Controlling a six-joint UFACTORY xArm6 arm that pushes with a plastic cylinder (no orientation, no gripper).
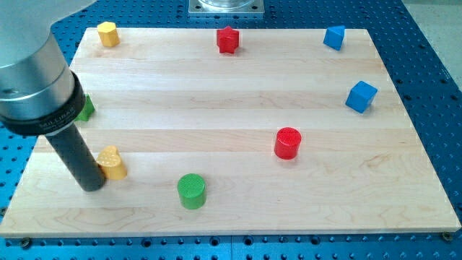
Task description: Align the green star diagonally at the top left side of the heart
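Note:
The yellow heart (112, 162) lies near the view's bottom left of the wooden board (238, 94). My tip (92, 185) rests on the board right beside the heart, at its left and slightly lower, touching or nearly touching it. The green star (86, 108) is at the board's left edge, above the heart; the rod's thick upper body hides most of it, so only a small green part shows.
A green cylinder (192, 191) stands right of the heart. A red cylinder (287, 143) is right of centre. A yellow hexagon block (107, 34), a red star (228, 40) and a blue block (333, 37) line the top. A blue cube (361, 97) sits at the right.

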